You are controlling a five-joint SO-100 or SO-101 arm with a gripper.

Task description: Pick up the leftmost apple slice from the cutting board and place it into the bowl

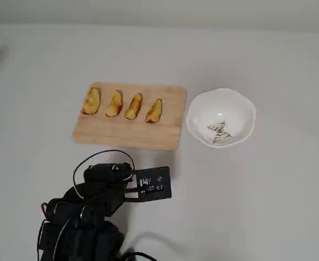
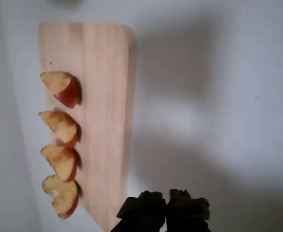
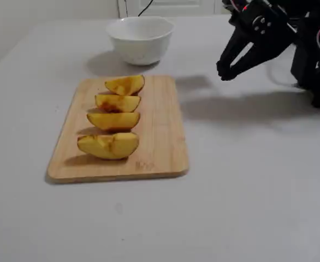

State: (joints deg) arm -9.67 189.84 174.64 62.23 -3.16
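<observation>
1. Hovering above bare bench [image 1: 268, 206] on the near side of the cutting board [image 1: 128, 133] in the overhead view, the gripper [image 2: 166, 209] is clear of everything; no slice is touched and nothing is carried.

2. Its jaws look pressed together, tip to tip, in the wrist view and the fixed view, with no gap and nothing between them. I judge they must part before any grasp.

3. Four slices lie in a row along the far half of the board, each apart from its neighbour. That spacing looks meant to leave room for a finger on either side of one wedge.

4. In the overhead view, the leftmost apple slice [image 1: 92, 100] ends the row by the board's left edge. It is the broadest, and its reddish skin runs along one edge. In the fixed view it is the wedge nearest the camera [image 3: 108, 146]; in the wrist view it is the lowest of the four [image 2: 60, 195].

5. Standing on the bench just off the board's right edge in the overhead view, the bowl [image 1: 195, 111] holds nothing; only the leafy print shows inside. Being so near the board should keep the carry short, though this slice lies farthest from it.

6. By my reading the task has hardly begun: the arm has yet to reach over the board's left end and descend.

7. One risk: the neighbouring slice [image 1: 114, 103] sits close, so an off-centre descent could nudge it.
</observation>
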